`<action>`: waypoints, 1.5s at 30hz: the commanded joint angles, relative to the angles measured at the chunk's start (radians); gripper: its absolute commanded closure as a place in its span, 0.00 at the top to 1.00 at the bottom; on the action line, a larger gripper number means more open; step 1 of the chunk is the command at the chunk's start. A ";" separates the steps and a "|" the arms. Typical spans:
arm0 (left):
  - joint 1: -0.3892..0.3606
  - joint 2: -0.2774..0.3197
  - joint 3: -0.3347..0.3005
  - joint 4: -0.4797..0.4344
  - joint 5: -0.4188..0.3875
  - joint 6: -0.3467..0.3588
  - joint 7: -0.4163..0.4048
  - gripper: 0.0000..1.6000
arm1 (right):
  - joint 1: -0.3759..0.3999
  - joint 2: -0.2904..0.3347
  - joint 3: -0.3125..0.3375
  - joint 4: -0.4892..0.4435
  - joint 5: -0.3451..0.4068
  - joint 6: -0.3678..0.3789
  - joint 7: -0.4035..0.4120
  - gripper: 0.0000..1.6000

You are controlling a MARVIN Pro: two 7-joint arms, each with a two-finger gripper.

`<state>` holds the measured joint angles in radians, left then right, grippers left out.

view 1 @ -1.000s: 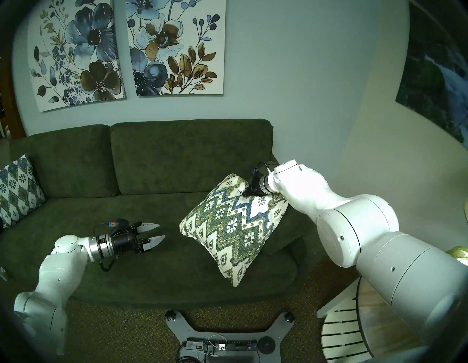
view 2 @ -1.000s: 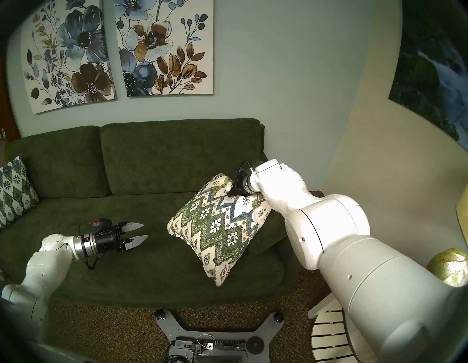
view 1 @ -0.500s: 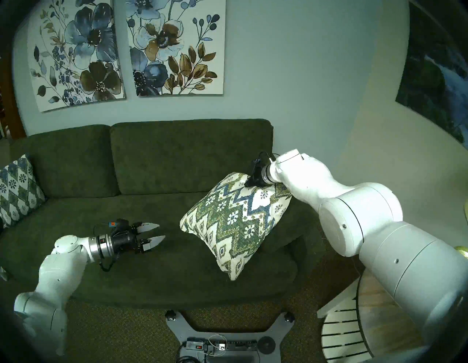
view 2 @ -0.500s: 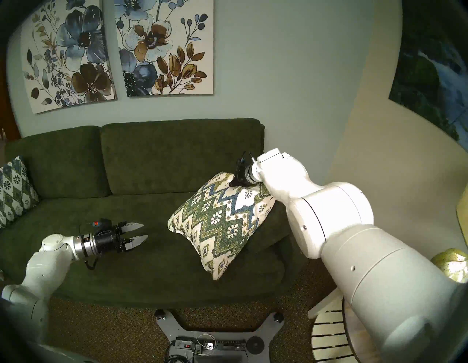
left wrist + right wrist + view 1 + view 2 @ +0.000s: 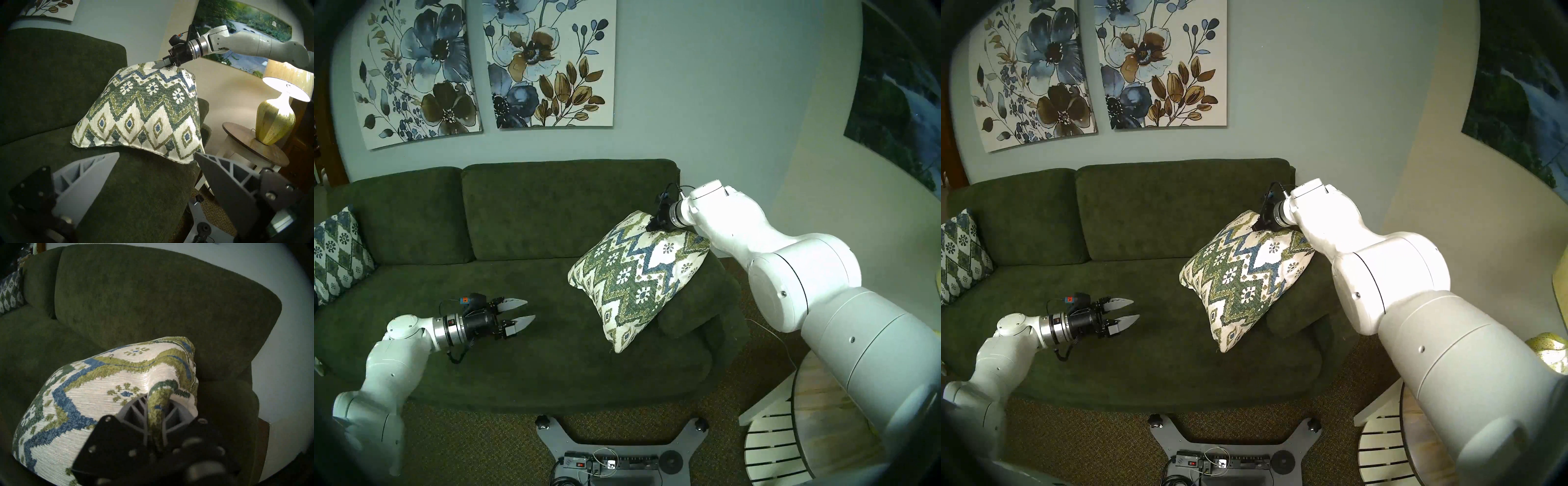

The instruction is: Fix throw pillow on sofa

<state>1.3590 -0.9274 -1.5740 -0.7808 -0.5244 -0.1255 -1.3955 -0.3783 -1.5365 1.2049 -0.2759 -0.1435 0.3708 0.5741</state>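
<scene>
The throw pillow [image 5: 636,275] stands tilted at the sofa's [image 5: 524,217] right end, leaning on the padded armrest [image 5: 697,305], its near corner on the seat. The right end effector [image 5: 157,414] is clamped on a fold of fabric at the far upper edge, likely to hoist it upright. The left end effector [image 5: 517,314] hangs wide open and empty above the seat.

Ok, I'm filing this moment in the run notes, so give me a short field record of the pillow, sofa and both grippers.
throw pillow: tilted, lower edge on the seat, leaning on the armrest
sofa: dark green
right gripper: shut on a fold of the throw pillow near its top edge
left gripper: open, empty, over the seat
second pillow: at the sofa's far left end
</scene>
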 commanded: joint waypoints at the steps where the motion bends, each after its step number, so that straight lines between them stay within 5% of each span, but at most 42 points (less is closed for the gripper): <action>1: -0.004 -0.002 -0.004 -0.006 -0.006 -0.001 -0.002 1.00 | 0.100 0.022 0.013 -0.076 0.002 -0.031 -0.022 0.00; 17: 0.002 -0.003 -0.009 -0.013 -0.010 0.000 -0.002 1.00 | -0.051 0.001 0.091 -0.144 0.051 -0.050 -0.156 0.00; 40: 0.004 -0.004 -0.013 -0.016 -0.008 0.001 -0.001 1.00 | -0.001 -0.079 0.085 0.133 0.058 -0.155 -0.247 0.00; 42: 0.004 -0.004 -0.013 -0.016 -0.008 0.001 -0.001 1.00 | 0.001 -0.078 0.081 0.134 0.056 -0.162 -0.243 0.32; 43: 0.004 -0.004 -0.013 -0.016 -0.008 0.001 -0.001 1.00 | 0.002 -0.077 0.079 0.132 0.055 -0.161 -0.241 0.67; 45: 0.004 -0.004 -0.013 -0.016 -0.008 0.002 -0.001 1.00 | 0.004 -0.075 0.074 0.126 0.052 -0.159 -0.236 1.00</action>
<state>1.3671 -0.9285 -1.5821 -0.7911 -0.5251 -0.1248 -1.3949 -0.3910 -1.6154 1.2886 -0.1543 -0.0805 0.2097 0.3348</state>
